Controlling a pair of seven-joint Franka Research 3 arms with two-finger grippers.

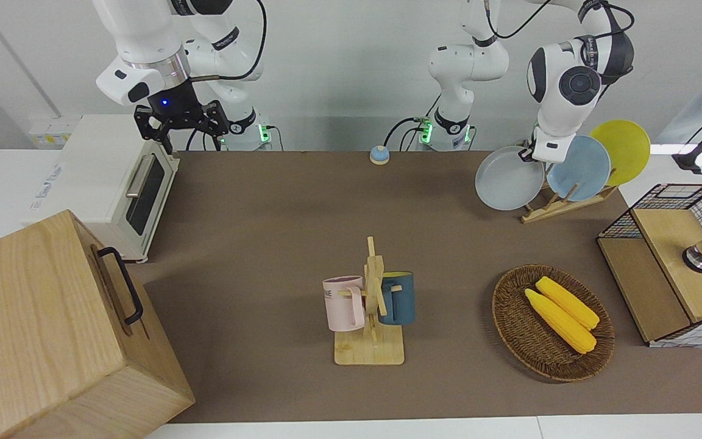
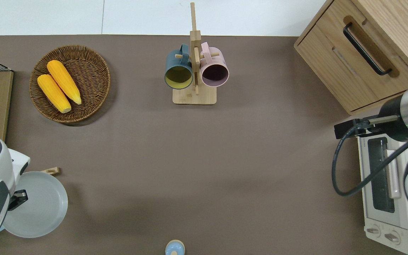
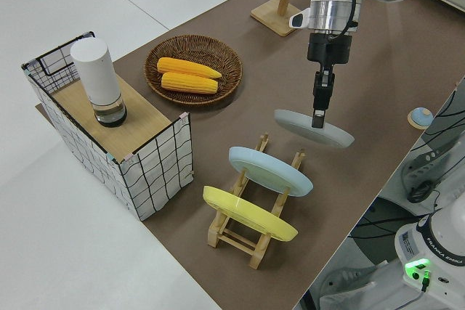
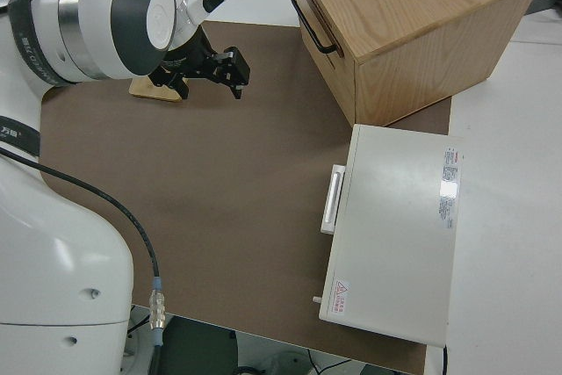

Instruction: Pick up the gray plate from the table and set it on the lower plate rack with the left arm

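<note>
Bright, even light, soft shadows, sharp

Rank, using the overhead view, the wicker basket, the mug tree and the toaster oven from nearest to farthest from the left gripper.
The left gripper holds the gray plate by its rim.
1. Wicker basket, at the left arm's end, farther from the robots.
2. Mug tree, mid-table, farther from the robots.
3. Toaster oven, at the right arm's end.

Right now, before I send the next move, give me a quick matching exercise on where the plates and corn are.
Things:
1. gray plate
2. light blue plate
3. yellow plate
4. corn cobs

Places:
A. in the wicker basket
B. held up by the left tool
C. on the rack, top slot
D. on the rack, middle slot

Pairs: 1-B, 2-D, 3-C, 4-A
</note>
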